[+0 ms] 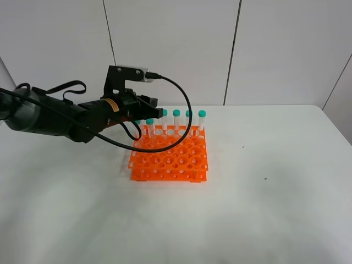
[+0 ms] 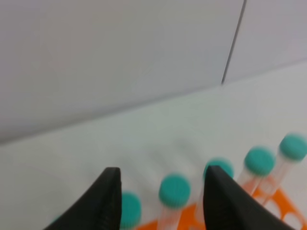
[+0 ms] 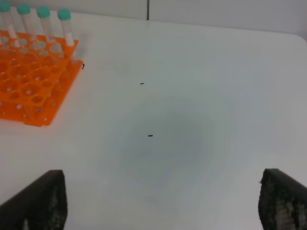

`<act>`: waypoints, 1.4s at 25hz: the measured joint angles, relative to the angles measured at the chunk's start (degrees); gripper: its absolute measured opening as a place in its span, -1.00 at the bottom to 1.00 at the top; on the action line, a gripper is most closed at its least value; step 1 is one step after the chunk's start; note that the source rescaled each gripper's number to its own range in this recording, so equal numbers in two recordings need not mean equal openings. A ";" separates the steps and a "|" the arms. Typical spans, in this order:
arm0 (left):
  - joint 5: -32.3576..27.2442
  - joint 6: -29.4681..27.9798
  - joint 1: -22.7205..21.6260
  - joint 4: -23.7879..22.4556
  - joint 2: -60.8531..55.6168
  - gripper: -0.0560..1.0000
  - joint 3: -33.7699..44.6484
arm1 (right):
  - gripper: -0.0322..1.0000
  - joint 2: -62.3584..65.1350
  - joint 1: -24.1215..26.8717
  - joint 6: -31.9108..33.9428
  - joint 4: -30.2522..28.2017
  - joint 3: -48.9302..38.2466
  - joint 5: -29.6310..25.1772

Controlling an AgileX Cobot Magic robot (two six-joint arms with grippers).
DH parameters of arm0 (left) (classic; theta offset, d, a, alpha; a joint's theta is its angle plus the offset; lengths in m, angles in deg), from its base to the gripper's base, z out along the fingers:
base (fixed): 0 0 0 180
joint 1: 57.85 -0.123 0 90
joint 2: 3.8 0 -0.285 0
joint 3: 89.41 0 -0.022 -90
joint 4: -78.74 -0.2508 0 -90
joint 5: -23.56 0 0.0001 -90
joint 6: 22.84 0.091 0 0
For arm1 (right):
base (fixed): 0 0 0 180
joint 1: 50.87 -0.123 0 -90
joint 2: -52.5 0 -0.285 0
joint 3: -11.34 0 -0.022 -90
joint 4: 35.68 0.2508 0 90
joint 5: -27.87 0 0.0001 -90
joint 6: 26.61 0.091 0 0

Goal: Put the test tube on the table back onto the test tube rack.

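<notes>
1. Exterior high: I see the left gripper (image 1: 149, 104) hanging over the back-left corner of the test tube rack (image 1: 170, 158), which sits on the table (image 1: 264, 209). A row of teal-capped tubes (image 1: 176, 120) stands upright in the rack's rear holes, just beyond and to the right of the fingertips. The leftmost caps are partly hidden behind the gripper. I find no loose tube on the table anywhere around it. The right arm is out of this view.

2. Left wrist: the left gripper (image 2: 160, 191) is spread, with nothing between its fingers (image 2: 108, 201). One capped tube (image 2: 174, 190) stands in the gap between them, below the tips and clear of both pads. Another cap sits behind each finger, and two more lie past the right-hand finger. The picture is blurred, so I can't tell which of these is the test tube from the task.

3. Right wrist: the right gripper (image 3: 160, 201) is spread wide and empty over bare table (image 3: 192, 120). The rack (image 3: 33, 81) with its tubes (image 3: 64, 26) sits well off to its side. Two small dark specks (image 3: 150, 135) lie on the table ahead of the fingers.
</notes>
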 joint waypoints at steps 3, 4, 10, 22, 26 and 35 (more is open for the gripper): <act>-3.61 0.00 0.00 0.00 -4.77 -0.12 0.00 | 0.79 0.00 0.00 0.00 0.00 0.00 0.00; -5.63 0.00 0.00 0.00 -6.39 -0.12 0.00 | 0.79 0.00 0.00 0.00 0.00 0.00 0.00; -18.87 0.30 0.00 -0.04 -13.68 0.41 0.00 | 0.79 0.00 0.00 0.00 0.00 0.00 0.00; -67.82 6.18 -3.36 4.54 -10.69 0.98 -20.82 | 0.79 0.00 0.00 0.00 0.00 0.00 0.00; -80.87 11.73 -7.87 10.37 -3.88 0.98 -29.28 | 0.79 0.00 0.00 0.00 0.00 0.00 0.00; -90.48 11.63 -19.21 9.90 1.16 0.99 -33.75 | 0.79 0.00 0.00 0.00 0.00 0.00 0.00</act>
